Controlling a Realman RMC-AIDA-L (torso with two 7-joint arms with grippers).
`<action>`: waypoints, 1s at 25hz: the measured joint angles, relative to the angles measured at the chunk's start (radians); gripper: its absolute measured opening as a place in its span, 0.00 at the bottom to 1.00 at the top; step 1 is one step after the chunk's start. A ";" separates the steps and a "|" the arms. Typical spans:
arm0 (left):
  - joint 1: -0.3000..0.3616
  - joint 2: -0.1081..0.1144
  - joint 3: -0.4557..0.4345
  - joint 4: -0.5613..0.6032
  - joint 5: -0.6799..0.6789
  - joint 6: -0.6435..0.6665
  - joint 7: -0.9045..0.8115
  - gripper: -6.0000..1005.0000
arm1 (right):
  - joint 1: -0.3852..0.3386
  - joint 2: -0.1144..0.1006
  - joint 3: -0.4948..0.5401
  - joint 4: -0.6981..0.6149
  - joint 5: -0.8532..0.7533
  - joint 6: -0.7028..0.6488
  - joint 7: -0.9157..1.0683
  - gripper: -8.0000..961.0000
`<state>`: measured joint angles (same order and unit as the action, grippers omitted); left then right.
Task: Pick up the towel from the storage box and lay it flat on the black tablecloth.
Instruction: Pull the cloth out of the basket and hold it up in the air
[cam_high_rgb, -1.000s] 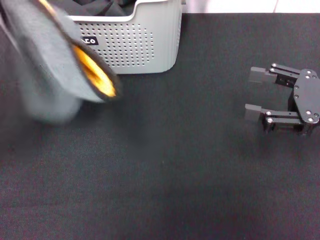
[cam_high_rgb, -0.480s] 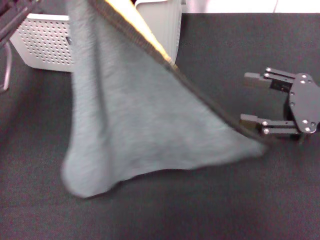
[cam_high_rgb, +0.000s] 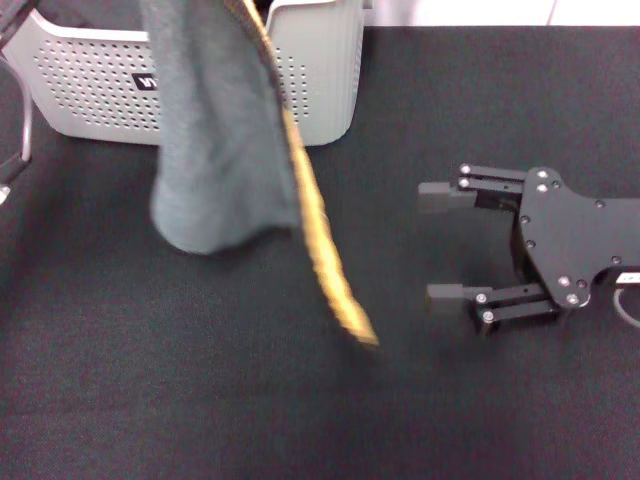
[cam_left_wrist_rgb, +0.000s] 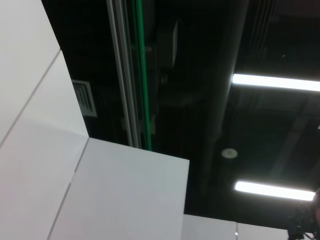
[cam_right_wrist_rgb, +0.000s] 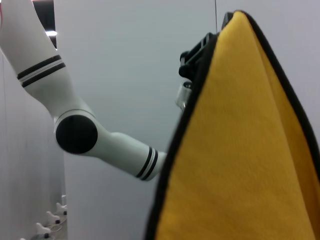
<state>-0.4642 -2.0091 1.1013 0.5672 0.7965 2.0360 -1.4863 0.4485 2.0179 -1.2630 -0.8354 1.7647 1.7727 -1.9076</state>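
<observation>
The towel (cam_high_rgb: 215, 150) hangs in the air in front of the storage box (cam_high_rgb: 320, 80), grey-green side toward me, its orange-yellow edge trailing down to a low corner above the black tablecloth (cam_high_rgb: 300, 400). Its top runs out of the head view. In the right wrist view the left gripper (cam_right_wrist_rgb: 210, 45) sits at the top corner of the towel (cam_right_wrist_rgb: 240, 150), shut on it, with the yellow side facing that camera. My right gripper (cam_high_rgb: 438, 247) hovers open over the tablecloth, just right of the towel's low corner, with nothing between its fingers.
Something dark (cam_high_rgb: 95, 10) lies inside the storage box at the back left. A thin grey cable (cam_high_rgb: 22, 110) hangs along the left edge. The tablecloth covers the whole table in view.
The towel has swung back from a wide spread toward the right gripper into a narrower hanging fold. The right gripper has moved left, closer to the towel.
</observation>
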 joint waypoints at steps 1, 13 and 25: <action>0.003 -0.002 -0.005 -0.003 0.000 0.000 0.010 0.02 | -0.004 -0.001 0.001 -0.008 0.006 0.001 0.000 0.85; -0.006 -0.021 -0.055 -0.055 -0.003 -0.005 0.068 0.02 | -0.039 0.005 -0.035 -0.065 0.032 -0.010 -0.011 0.82; 0.002 -0.053 -0.075 -0.075 -0.067 -0.005 0.053 0.02 | -0.032 0.008 -0.103 -0.045 0.060 -0.133 -0.048 0.80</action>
<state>-0.4617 -2.0625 1.0260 0.4919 0.7290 2.0311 -1.4335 0.4167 2.0264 -1.3655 -0.8800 1.8244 1.6394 -1.9561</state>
